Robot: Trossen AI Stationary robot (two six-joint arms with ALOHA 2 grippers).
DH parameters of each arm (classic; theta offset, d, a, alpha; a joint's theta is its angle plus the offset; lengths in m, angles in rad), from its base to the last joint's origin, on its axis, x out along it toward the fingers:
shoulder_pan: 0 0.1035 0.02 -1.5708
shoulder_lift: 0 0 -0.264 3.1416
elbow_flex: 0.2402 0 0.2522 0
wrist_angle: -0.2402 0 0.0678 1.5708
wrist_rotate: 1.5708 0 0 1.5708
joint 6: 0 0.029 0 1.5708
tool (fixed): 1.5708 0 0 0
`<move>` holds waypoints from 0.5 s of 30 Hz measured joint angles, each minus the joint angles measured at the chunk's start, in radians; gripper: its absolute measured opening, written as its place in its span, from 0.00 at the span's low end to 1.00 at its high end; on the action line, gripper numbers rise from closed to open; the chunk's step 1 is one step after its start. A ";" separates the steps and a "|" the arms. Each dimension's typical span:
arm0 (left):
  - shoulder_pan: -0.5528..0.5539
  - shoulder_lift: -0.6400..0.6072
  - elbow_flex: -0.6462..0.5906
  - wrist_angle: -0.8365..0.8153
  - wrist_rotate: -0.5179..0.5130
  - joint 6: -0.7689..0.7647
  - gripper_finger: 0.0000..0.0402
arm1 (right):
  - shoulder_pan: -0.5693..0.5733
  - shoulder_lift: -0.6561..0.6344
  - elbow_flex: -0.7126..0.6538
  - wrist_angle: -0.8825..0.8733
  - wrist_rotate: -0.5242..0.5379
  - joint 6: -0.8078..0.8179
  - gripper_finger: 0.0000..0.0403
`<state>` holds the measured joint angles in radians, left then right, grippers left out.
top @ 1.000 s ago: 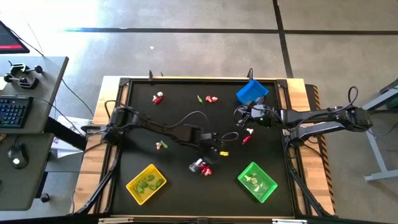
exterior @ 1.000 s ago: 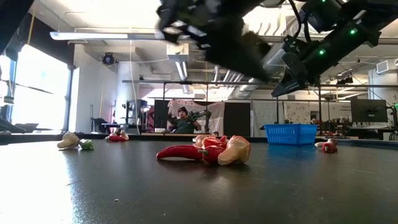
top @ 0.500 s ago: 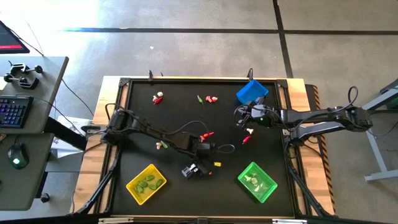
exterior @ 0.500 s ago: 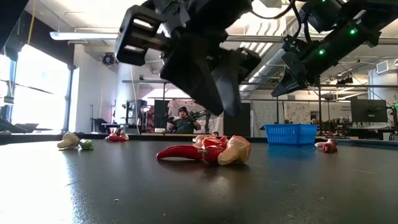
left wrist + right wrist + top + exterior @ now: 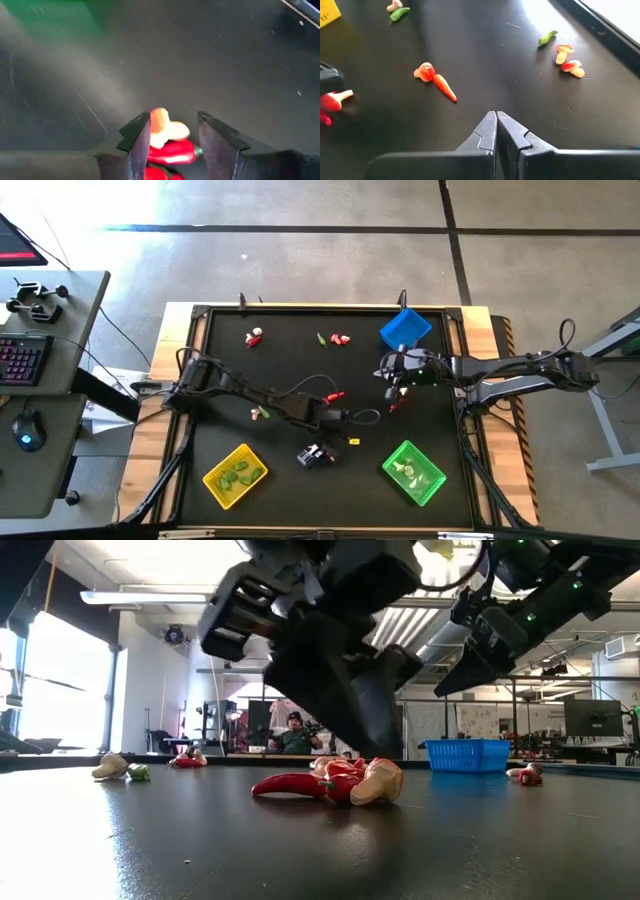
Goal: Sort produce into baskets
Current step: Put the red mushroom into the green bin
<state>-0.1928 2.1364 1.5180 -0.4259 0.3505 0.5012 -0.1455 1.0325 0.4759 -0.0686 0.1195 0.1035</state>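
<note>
Covering the work area, the black table mat (image 5: 230,350) carries three baskets: the green basket (image 5: 414,472) and yellow basket (image 5: 235,475) on the near side, the blue basket (image 5: 405,329) at the far edge. Next in size, the left gripper (image 5: 172,137) hangs low over mid-table, fingers spread on either side of a red chili (image 5: 172,152) with a whitish bulb (image 5: 165,127) touching it. The right gripper (image 5: 496,127) hovers near the blue basket, fingers pressed together, holding nothing.
</note>
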 joint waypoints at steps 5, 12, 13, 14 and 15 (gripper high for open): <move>0.005 0.003 0.000 0.007 0.005 -0.003 0.35 | 0.000 0.000 0.000 -0.004 -0.038 -0.031 0.00; 0.005 0.010 0.000 0.021 0.010 0.005 0.34 | 0.000 0.000 0.000 -0.003 -0.053 -0.059 0.00; 0.006 0.012 0.000 0.021 0.017 0.002 0.34 | 0.000 0.000 0.000 -0.003 -0.053 -0.059 0.00; 0.008 0.016 0.000 0.017 0.024 0.000 0.34 | 0.000 0.000 0.000 -0.004 -0.053 -0.059 0.00; 0.009 0.021 -0.001 0.020 0.030 -0.003 0.34 | 0.000 0.000 0.000 -0.004 -0.053 -0.059 0.00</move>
<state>-0.1838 2.1578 1.5173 -0.4054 0.3800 0.4984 -0.1459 1.0325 0.4755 -0.0729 0.0669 0.0441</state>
